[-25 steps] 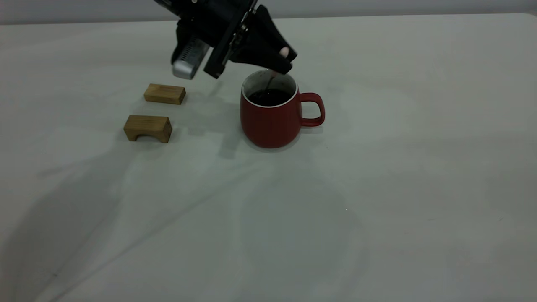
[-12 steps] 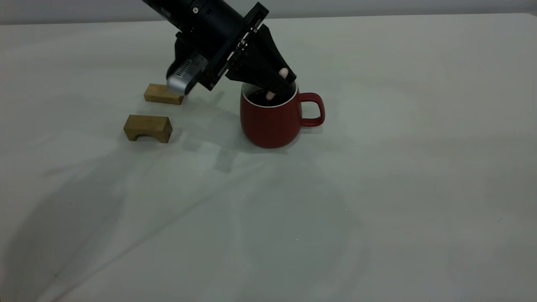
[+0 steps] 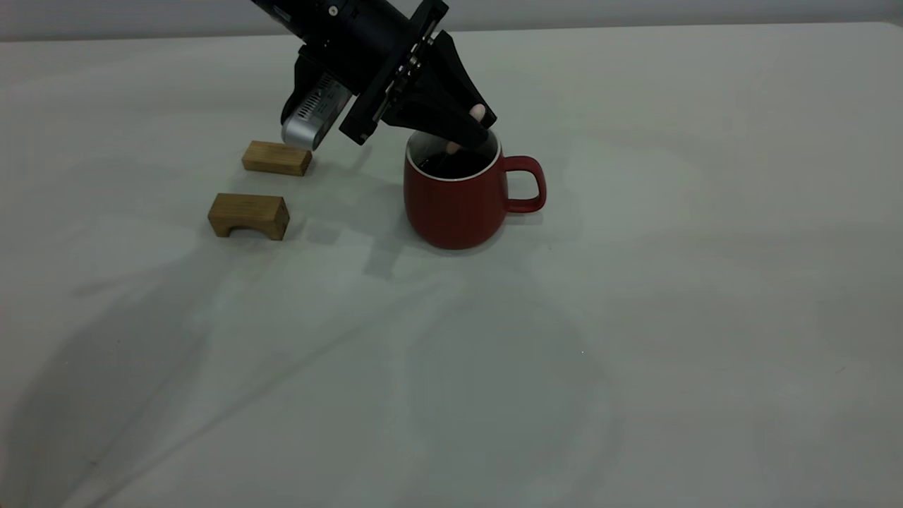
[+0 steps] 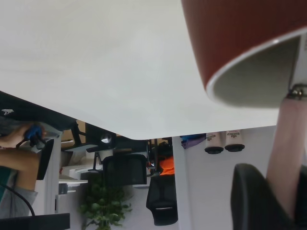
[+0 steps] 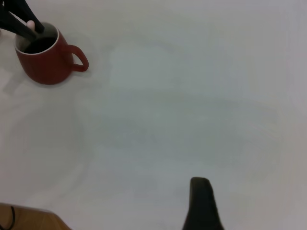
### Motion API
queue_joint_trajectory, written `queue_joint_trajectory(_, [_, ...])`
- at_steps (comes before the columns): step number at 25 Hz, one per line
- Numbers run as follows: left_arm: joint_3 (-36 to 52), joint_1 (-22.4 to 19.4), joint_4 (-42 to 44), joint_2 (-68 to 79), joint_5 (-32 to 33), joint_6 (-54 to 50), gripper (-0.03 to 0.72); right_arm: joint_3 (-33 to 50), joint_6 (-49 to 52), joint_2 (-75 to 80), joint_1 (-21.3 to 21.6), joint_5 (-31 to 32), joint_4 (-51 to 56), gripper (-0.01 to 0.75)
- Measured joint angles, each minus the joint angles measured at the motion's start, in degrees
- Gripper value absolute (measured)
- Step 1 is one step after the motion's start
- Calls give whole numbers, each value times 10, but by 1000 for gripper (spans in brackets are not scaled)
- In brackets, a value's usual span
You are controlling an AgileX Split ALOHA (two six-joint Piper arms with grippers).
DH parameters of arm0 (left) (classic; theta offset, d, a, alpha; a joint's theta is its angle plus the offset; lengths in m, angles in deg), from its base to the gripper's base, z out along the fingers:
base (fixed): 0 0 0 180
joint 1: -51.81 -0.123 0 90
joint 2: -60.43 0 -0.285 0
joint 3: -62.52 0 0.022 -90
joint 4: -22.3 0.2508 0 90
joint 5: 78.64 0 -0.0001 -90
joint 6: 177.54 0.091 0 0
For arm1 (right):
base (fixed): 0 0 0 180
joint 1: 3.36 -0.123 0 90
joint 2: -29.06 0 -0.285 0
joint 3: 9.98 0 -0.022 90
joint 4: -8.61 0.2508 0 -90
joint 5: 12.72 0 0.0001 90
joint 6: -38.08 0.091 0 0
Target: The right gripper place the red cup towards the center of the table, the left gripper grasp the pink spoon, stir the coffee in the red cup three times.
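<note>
At the left of the table (image 3: 635, 353), in the exterior view, two tan wooden blocks (image 3: 276, 157) lie near each other, well apart from the work. Just to their right the left gripper (image 3: 474, 130) slants down from the upper left, its fingers loosening on the pink spoon (image 3: 478, 111); the rounded pink handle end pokes out above the fingers, and the left wrist view shows the pale handle running from the gripper to a metal neck at the cup's white rim.

The red cup (image 3: 455, 201) stands upright near the middle of the table, directly beneath the gripper tip, its loop handle pointing right. The coffee (image 3: 455, 166) shows as a dark surface inside. The spoon's long axis tilts down and leftward into the cup from the rim's far right side; its bowl is hidden, so whether it is in the liquid cannot be told.

The stirring looks to be over, with the spoon being let go, and the gripper must draw back with care, since the fingers sit just over the cup's edge and could nudge it.

The right gripper (image 5: 201, 201) hovers well off to the right of the cup; only one dark finger shows in its wrist view, but it is wide open.
</note>
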Motion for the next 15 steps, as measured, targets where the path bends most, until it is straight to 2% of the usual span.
queue_joint_trajectory(4, [-8,0,19,-4,0,2,399,0,0,0,0,0,0,591])
queue_joint_trajectory(7, [-43,0,80,-16,20,4,426,0,0,0,0,0,0,591])
queue_joint_trajectory(11, [-121,0,231,-42,92,15,431,0,0,0,0,0,0,591])
queue_joint_trajectory(15, [-189,0,403,-88,92,70,432,0,0,0,0,0,0,591])
